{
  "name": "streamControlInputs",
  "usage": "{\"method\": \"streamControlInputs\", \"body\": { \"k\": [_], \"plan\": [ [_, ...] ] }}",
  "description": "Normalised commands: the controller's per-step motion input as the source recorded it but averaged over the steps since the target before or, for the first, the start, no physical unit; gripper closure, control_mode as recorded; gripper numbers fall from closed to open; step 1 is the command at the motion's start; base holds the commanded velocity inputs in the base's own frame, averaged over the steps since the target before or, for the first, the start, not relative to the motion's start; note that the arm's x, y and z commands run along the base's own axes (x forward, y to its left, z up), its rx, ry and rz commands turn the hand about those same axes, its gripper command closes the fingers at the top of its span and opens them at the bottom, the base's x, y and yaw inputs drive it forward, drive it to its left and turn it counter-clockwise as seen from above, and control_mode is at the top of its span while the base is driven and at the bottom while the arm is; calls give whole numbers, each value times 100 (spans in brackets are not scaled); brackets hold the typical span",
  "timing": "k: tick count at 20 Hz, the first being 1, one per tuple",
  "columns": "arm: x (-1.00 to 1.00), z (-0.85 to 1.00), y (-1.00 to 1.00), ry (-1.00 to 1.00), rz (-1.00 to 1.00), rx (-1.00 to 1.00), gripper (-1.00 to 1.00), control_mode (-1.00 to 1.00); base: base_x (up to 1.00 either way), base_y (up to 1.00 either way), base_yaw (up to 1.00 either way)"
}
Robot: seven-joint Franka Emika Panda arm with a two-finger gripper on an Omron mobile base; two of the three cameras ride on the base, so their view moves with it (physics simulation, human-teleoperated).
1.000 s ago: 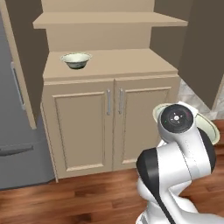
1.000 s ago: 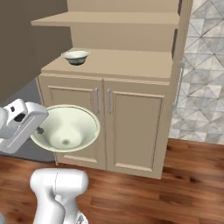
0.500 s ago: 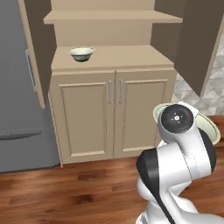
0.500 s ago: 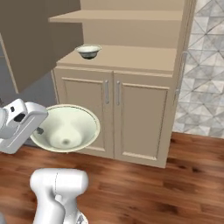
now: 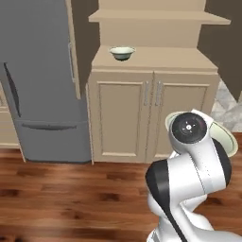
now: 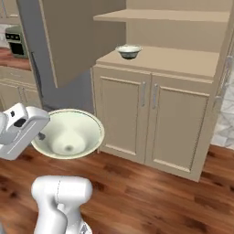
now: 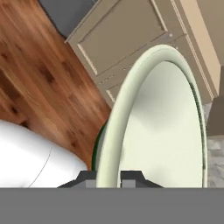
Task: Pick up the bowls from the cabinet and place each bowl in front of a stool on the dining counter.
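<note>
Since the earlier frames both base views have swung sideways with the base: the cabinet (image 5: 153,118) now sits further right in the left base view, and the grey fridge (image 5: 40,80) has come further into it, while nothing on the shelf itself has shifted. One bowl (image 6: 68,133) is carried by the gripper (image 7: 108,176), whose fingers (image 7: 85,176) are clamped on its rim, one tip on each side of the wall; it is seen as a tall open oval in the hand view and as a wide dish tipped towards the camera in the right base view, low beside the arm and in front of the cabinet doors. The second bowl (image 5: 122,52) rests on the cabinet's open shelf, well apart from the hand.

The step in hand is judged to be the carry towards the dining counter. It would be done well if the pinch on the rim is kept firm, the bowl held level and close to the arm while the base turns, and the doors cleared.
</note>
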Motion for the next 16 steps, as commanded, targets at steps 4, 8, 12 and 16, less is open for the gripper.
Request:
{"method": "streamControlInputs", "body": {
  "k": [4, 8, 12, 16],
  "plan": [
    [0, 0, 0, 0, 0, 0, 100, 100, -7, -1, 73],
    [0, 0, 0, 0, 0, 0, 100, 100, -20, 0, 70],
    [0, 0, 0, 0, 0, 0, 100, 100, -16, -7, 64],
    [0, 0, 0, 0, 0, 0, 100, 100, -4, -6, 68]
  ]
}}
